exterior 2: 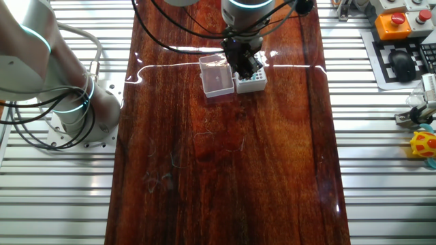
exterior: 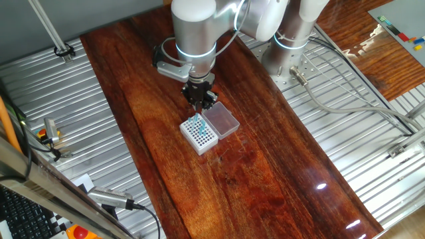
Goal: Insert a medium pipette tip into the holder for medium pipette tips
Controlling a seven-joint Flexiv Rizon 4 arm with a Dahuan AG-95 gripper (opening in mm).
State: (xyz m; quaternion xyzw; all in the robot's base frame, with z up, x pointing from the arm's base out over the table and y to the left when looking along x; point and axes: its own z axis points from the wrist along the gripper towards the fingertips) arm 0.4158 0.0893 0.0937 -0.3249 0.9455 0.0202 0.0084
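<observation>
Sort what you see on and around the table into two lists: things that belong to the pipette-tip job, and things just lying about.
Belongs to the job:
- gripper, poised over the box
- white holder box with its hole grid and some teal tips
- its clear lid, open beside it

Just lying about:
- keyboard
- orange button box
- yellow toy

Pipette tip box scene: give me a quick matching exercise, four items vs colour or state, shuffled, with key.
Column 1:
1. white tip box
2. clear hinged lid
3. gripper
4. table

Column 2:
A. reddish-brown wood
B. black, right above the box
C. open, lying flat beside the box
D. top grid of holes, a few teal tips in it

Pairs: 1-D, 2-C, 3-B, 4-A
</observation>
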